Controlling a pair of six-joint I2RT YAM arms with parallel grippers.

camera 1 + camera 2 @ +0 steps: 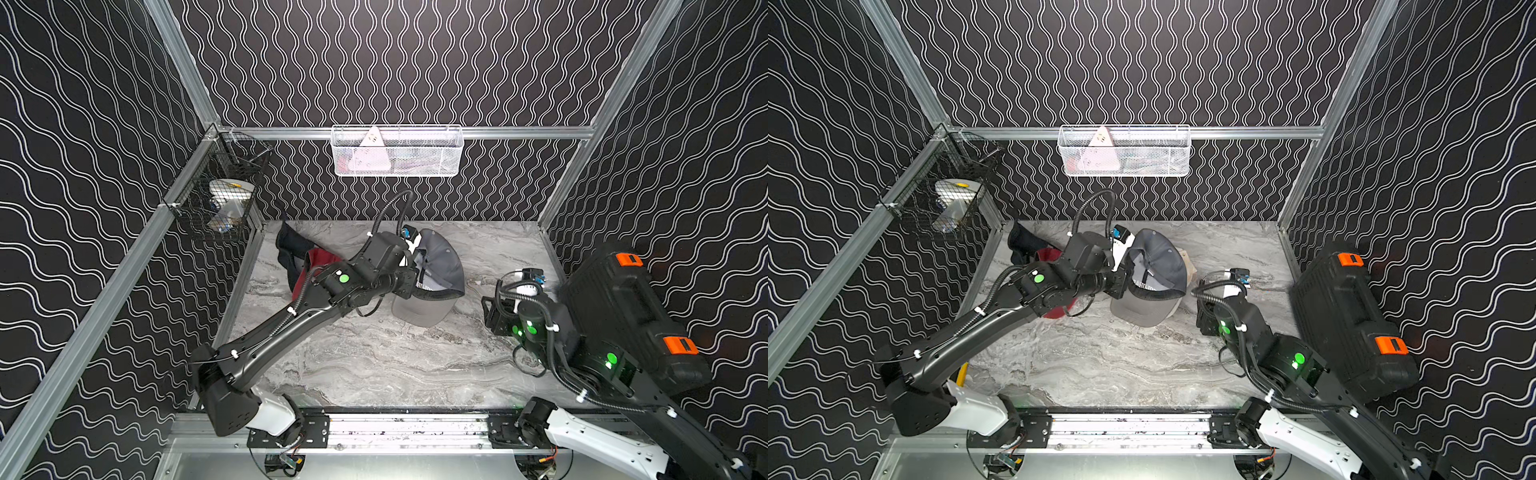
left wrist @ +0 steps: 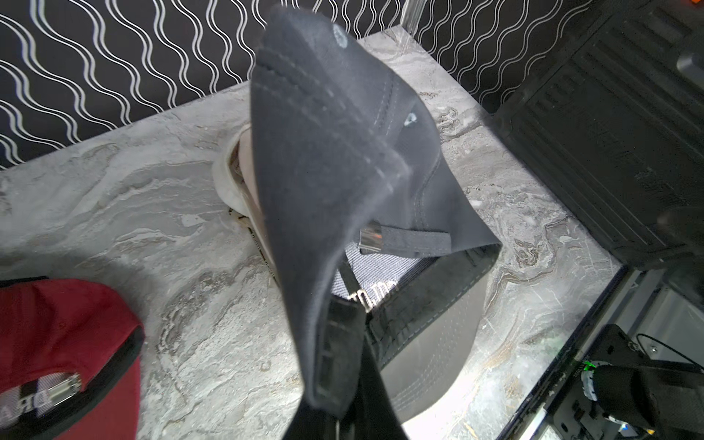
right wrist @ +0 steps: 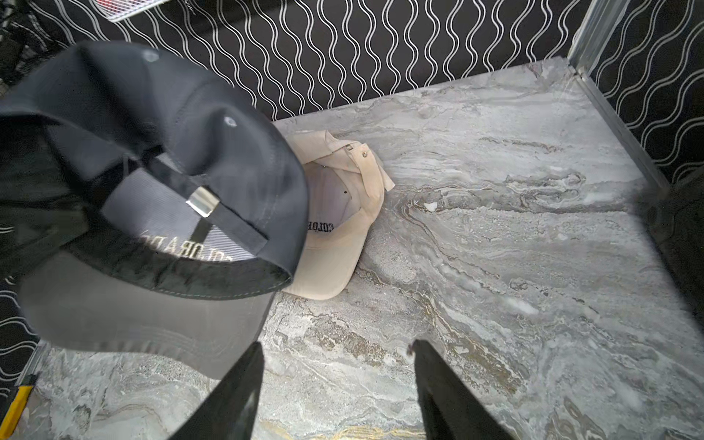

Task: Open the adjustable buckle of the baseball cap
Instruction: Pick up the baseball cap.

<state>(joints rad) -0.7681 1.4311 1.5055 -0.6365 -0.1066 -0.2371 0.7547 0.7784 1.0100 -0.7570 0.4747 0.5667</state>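
step: your left gripper [image 2: 344,324] holds the grey cap [image 2: 324,171] up.
right gripper [image 3: 337,344]: wide, empty.
next: you reach the buckle [image 3: 202,202] and pry it.

Left arm [image 1: 286,328] reaches forward and inward, long stretch, wrist rolled sideways. Left gripper [image 2: 343,316] pinched tight, jaws nearly together, with the edge of the cap [image 2: 335,171] clamped between them. Right arm [image 1: 582,374] is folded shorter, forearm angled inward, cable looped off the wrist. Right gripper [image 3: 337,344] has jaws spread apart, tilted forward and down, gripping nothing. Right jaws sit well apart from left jaws. Green lights lit on joints of both arms.
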